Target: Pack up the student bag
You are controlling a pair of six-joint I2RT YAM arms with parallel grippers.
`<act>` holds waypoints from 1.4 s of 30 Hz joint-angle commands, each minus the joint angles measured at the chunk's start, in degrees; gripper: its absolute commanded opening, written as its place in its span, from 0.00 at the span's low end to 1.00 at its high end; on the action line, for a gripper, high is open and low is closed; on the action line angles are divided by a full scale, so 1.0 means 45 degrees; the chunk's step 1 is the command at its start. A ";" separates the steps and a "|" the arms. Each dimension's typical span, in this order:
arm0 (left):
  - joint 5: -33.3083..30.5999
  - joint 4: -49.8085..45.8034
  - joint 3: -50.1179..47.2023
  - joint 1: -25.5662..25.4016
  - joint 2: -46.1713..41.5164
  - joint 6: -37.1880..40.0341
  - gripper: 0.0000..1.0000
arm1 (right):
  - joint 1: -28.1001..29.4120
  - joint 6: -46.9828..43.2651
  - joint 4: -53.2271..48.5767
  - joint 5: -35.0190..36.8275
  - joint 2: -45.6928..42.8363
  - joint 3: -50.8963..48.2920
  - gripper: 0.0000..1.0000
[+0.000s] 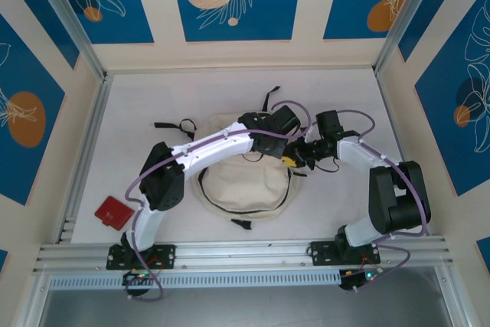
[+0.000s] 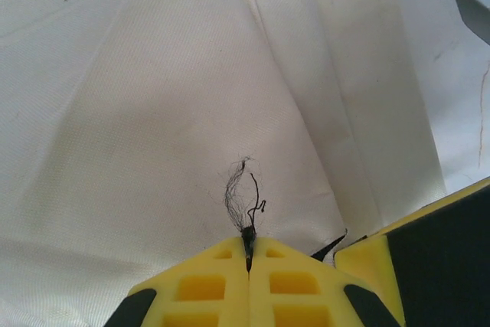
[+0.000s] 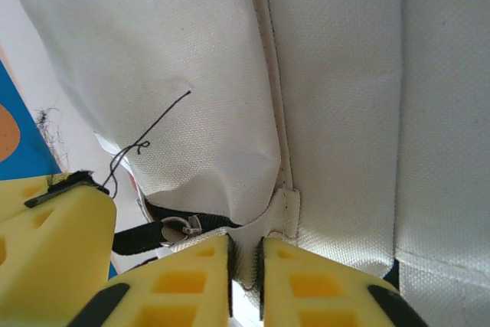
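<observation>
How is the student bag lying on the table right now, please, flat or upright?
Flat: the student bag lies on the table, its cream body spread wide and black straps splayed beyond it.

LIGHT bright and even, coming from overhead | SHADOWS soft, faint beneath the arms (image 1: 207, 147) on the tabletop (image 1: 138, 105) | GLARE student bag (image 2: 153, 112) cloth washes near white in left wrist view | FOCUS weave crisp in right wrist view, far-left background blurred | TOP VIEW slightly soft, frame posts (image 1: 65, 17) splay outward
</observation>
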 commanded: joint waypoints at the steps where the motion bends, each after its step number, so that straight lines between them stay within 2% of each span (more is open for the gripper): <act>1: -0.0633 -0.0255 -0.0272 0.0349 -0.0684 -0.0223 0.00 | 0.0054 0.0027 -0.0330 0.0468 0.0217 -0.0004 0.10; 6: -0.0486 0.0105 -0.1620 0.1047 -0.1793 -0.0113 0.00 | 0.0004 0.0052 -0.0645 0.1402 -0.0023 -0.0121 0.04; 16: -0.0515 0.0662 -0.5109 0.2868 -0.4001 -0.0523 0.00 | 0.0045 -0.0070 -0.1311 0.2481 -0.0077 -0.0005 0.02; 20: -0.0628 0.0785 -0.5919 0.3537 -0.4366 -0.0728 0.00 | 0.0074 -0.0080 -0.1347 0.2699 -0.0092 0.0013 0.02; 26: -0.0987 0.0557 -0.6405 0.3940 -0.4538 -0.0945 0.00 | 0.0187 -0.0129 -0.1478 0.2800 -0.0117 0.0141 0.03; 30: -0.1379 0.0332 -0.6571 0.4018 -0.4707 -0.1070 0.02 | 0.0389 -0.0226 -0.1577 0.2819 -0.0457 0.0322 0.09; 32: -0.1358 0.0314 -0.6694 0.4104 -0.4927 -0.1104 0.10 | 0.0494 -0.0292 -0.1720 0.2917 -0.0762 0.0486 0.15; 33: -0.1282 0.0297 -0.6718 0.4137 -0.5022 -0.1092 0.21 | 0.0553 -0.0348 -0.1819 0.2956 -0.0907 0.0602 0.19; 35: -0.0737 0.0456 -0.6754 0.4160 -0.5260 -0.0928 0.50 | 0.0686 -0.0510 -0.2104 0.3031 -0.1202 0.0873 0.31; 37: -0.0456 0.0461 -0.6758 0.4157 -0.5524 -0.0860 0.66 | 0.0807 -0.0702 -0.2586 0.3109 -0.1413 0.1236 0.44; 39: -0.0547 0.0344 -0.6878 0.4207 -0.5911 -0.0965 0.74 | 0.0852 -0.0827 -0.3073 0.3243 -0.1561 0.1626 0.57; 42: -0.0882 0.0039 -0.7270 0.4449 -0.6586 -0.1321 0.84 | 0.0946 -0.0890 -0.3492 0.3543 -0.1978 0.1931 0.71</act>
